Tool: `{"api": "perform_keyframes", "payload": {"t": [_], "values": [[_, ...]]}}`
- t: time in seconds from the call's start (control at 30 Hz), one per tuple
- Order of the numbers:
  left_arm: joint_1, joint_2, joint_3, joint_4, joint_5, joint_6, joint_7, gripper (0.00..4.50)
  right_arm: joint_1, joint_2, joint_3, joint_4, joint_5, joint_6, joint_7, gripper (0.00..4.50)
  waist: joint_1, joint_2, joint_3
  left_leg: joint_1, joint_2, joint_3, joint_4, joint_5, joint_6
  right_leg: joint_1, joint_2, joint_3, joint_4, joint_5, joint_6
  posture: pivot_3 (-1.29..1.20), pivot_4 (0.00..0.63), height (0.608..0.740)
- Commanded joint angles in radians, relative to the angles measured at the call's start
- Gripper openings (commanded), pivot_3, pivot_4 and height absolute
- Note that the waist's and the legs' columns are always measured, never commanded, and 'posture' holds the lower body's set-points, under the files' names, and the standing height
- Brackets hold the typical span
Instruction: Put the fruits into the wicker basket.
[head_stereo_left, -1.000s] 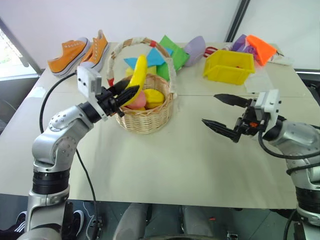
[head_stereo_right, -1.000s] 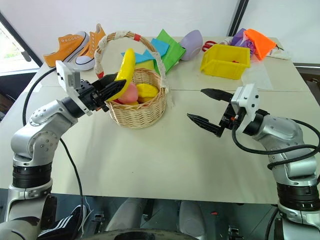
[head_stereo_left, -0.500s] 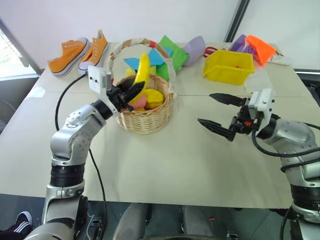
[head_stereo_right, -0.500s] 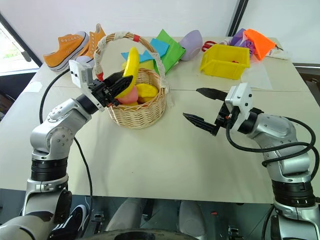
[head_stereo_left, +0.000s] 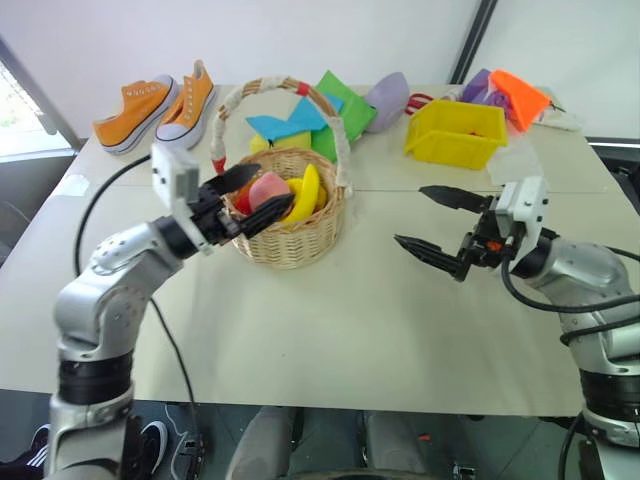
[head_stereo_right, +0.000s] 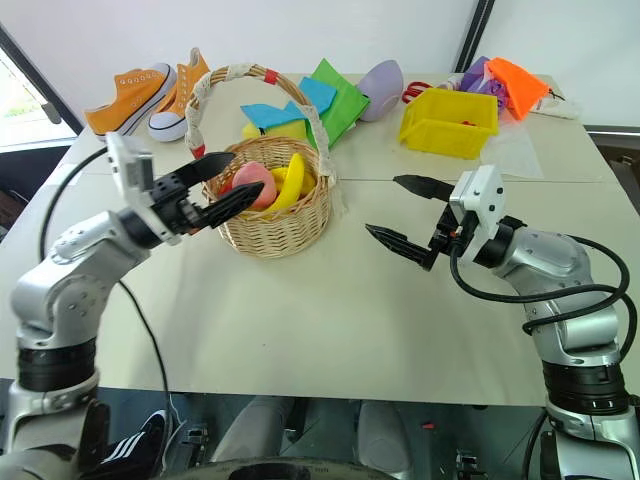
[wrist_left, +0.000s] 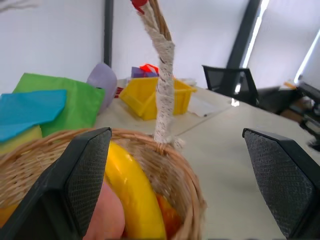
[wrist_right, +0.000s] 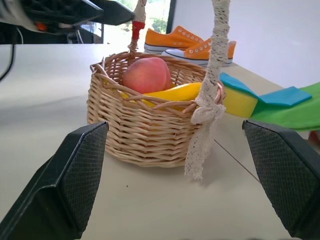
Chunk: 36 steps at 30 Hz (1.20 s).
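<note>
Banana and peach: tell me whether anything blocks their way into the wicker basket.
Nothing visible does. The banana and peach already lie inside the wicker basket. The left gripper hangs at the rim, jaws open and empty.

1. Wicker basket (head_stereo_left: 292, 232): tan woven cane, rough, matt; handle wrapped in white lace-like cloth with red tape.
2. Peach (wrist_right: 147, 75): soft matt, fuzzy-looking skin.
3. Banana (head_stereo_left: 307, 193): smooth yellow plastic, slight gloss.
4. Table (head_stereo_left: 330, 330): matt beige, smooth top.
5. Yellow bin (head_stereo_left: 456, 132), far right: glossy hard plastic.
6. Sneakers (head_stereo_left: 160, 103), far left: orange canvas cloth, white rubber soles.
7. Left gripper (head_stereo_left: 245, 198) and right gripper (head_stereo_left: 430, 222): black matt plastic fingers; finger pads (wrist_right: 84, 170) finely textured.
8. Arm shells: smooth grey metallic finish.
</note>
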Motion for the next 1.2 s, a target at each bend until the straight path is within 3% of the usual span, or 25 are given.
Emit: {"api": "perform_keyframes", "payload": {"t": [0.03,0.17,0.3,0.53,0.77,0.87,1.1,1.2], "values": [[0.146,0.065,0.141,-0.108,-0.069,-0.025,-0.087,4.48,-0.052,0.101,0.027,-0.021,-0.044,-0.012,-0.144,4.5,-0.002,0.0,0.0,0.0,0.0,0.0,0.0,0.0,0.0,0.0,0.0,0.0,0.0,0.0,0.0,0.0,0.15,0.74],[0.322,0.096,0.275,-0.134,-0.055,-0.096,-0.126,4.48,-0.131,0.232,0.112,-0.013,-0.136,0.059,-0.33,4.5,-0.018,0.001,-0.001,0.0,0.001,0.0,-0.003,0.0,-0.001,-0.003,0.0,0.001,0.002,0.0,-0.001,0.0,0.15,0.74],[0.44,0.096,0.422,-0.046,-0.018,-0.197,-0.157,4.48,-0.237,0.362,0.212,0.069,-0.219,0.12,-0.451,4.5,-0.02,0.001,-0.001,0.001,0.001,-0.001,-0.003,0.0,0.0,-0.006,0.001,0.001,0.002,0.001,-0.002,0.0,0.15,0.74],[0.583,0.006,0.507,-0.012,0.007,-0.343,-0.174,4.48,-0.42,0.522,0.257,0.274,-0.296,0.093,-0.535,4.5,-0.021,0.001,-0.001,0.001,0.001,-0.001,-0.004,0.0,0.0,-0.007,0.001,0.001,0.002,0.001,-0.002,0.0,0.15,0.74],[0.672,-0.06,0.494,-0.072,-0.02,-0.387,-0.15,4.48,-0.495,0.566,0.268,0.419,-0.385,0.005,-0.569,4.5,-0.018,0.0,-0.001,0.001,0.001,-0.001,-0.004,0.0,0.0,-0.007,0.002,0.001,0.002,0.001,-0.002,0.0,0.15,0.74],[0.678,-0.068,0.474,-0.092,-0.02,-0.388,-0.132,4.5,-0.502,0.565,0.263,0.446,-0.399,-0.015,-0.565,3.58,-0.02,0.0,-0.001,0.001,0.001,-0.001,-0.004,0.0,0.0,-0.007,0.002,0.001,0.002,0.001,-0.002,0.0,0.15,0.74],[0.656,-0.055,0.429,-0.082,-0.016,-0.397,-0.131,4.5,-0.493,0.545,0.242,0.45,-0.422,-0.029,-0.566,0.02,-0.022,0.0,-0.001,0.002,0.001,-0.001,-0.005,0.0,0.0,-0.007,0.002,0.002,0.003,0.001,-0.002,0.0,0.15,0.74],[0.618,-0.044,0.4,-0.062,-0.016,-0.393,-0.132,4.5,-0.473,0.51,0.218,0.408,-0.417,-0.021,-0.556,0.01,-0.02,0.0,-0.001,0.002,0.001,-0.001,-0.004,0.0,0.0,-0.007,0.002,0.002,0.003,0.001,-0.002,0.0,0.15,0.74]]}}
